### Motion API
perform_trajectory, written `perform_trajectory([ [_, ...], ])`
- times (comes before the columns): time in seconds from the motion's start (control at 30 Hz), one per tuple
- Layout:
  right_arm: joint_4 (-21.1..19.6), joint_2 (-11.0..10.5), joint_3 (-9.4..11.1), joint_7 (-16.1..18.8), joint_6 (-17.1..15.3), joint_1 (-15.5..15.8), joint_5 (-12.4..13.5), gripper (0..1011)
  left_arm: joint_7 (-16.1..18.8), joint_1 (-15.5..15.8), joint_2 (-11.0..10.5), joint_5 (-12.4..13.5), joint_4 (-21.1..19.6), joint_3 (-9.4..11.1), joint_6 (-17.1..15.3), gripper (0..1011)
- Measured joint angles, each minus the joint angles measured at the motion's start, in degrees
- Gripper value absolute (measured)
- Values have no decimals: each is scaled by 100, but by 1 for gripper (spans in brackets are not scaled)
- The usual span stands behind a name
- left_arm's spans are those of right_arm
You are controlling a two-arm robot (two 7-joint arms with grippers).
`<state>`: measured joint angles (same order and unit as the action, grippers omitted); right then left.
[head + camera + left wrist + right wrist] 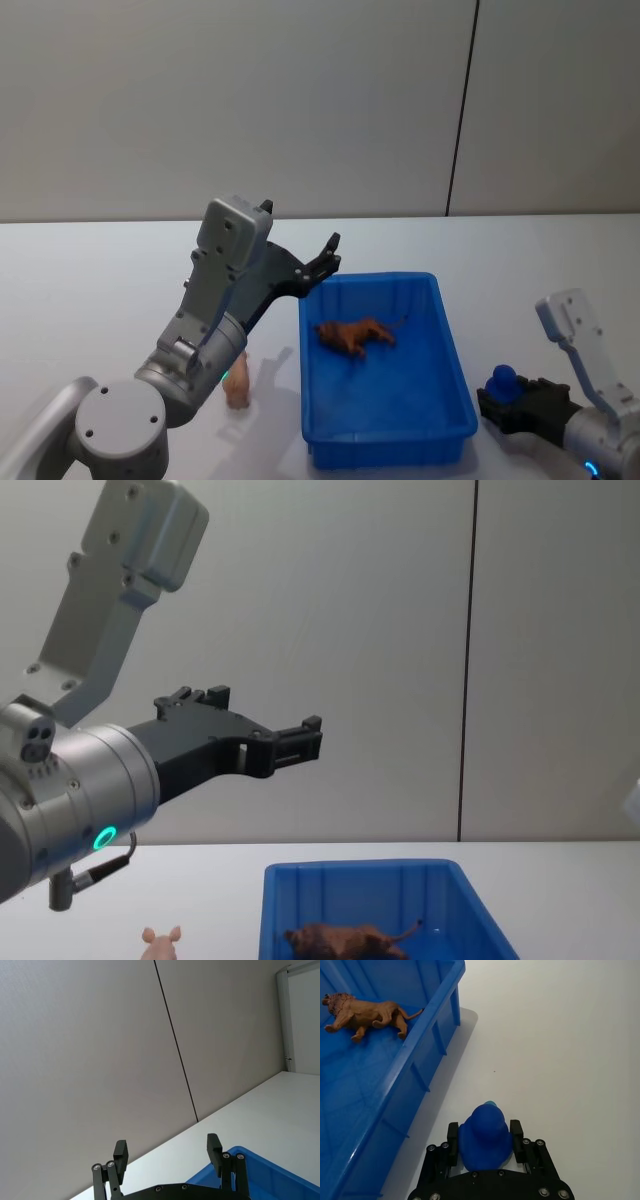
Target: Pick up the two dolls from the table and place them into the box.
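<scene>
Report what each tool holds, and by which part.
Left tool: open, holding nothing. Right tool: shut on a small blue toy, pinched across the two sides of its body.

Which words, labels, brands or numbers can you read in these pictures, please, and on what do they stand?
None: no readable text on the bright blue plastic bin, the brown lion figure, the pale pink animal figure, or the blue duck-shaped toy in the right claw.

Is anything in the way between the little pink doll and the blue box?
Nothing visible. The pink doll sits on the table left of the box; only its left wall must be cleared. The open left gripper hangs overhead. The right gripper holds a blue toy.
</scene>
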<state>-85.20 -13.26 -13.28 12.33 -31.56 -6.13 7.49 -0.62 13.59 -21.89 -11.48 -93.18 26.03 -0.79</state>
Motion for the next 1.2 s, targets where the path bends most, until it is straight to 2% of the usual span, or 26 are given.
perform_trajectory([
  [0.2, -63, -16, 25, -126, 109, 44, -3, 561, 0, 0, 0, 0, 0, 0, 0, 1001],
  [0.73, -592, -53, 99, -396, 769, 86, -91, 455, 0, 0, 0, 0, 0, 0, 0, 1001],
  [0.93, -772, -39, 95, -295, 978, 24, -145, 426, 0, 0, 0, 0, 0, 0, 0, 1001],
  [1.2, -935, 33, 34, 91, 1160, -145, -180, 369, 0, 0, 0, 0, 0, 0, 0, 1001],
])
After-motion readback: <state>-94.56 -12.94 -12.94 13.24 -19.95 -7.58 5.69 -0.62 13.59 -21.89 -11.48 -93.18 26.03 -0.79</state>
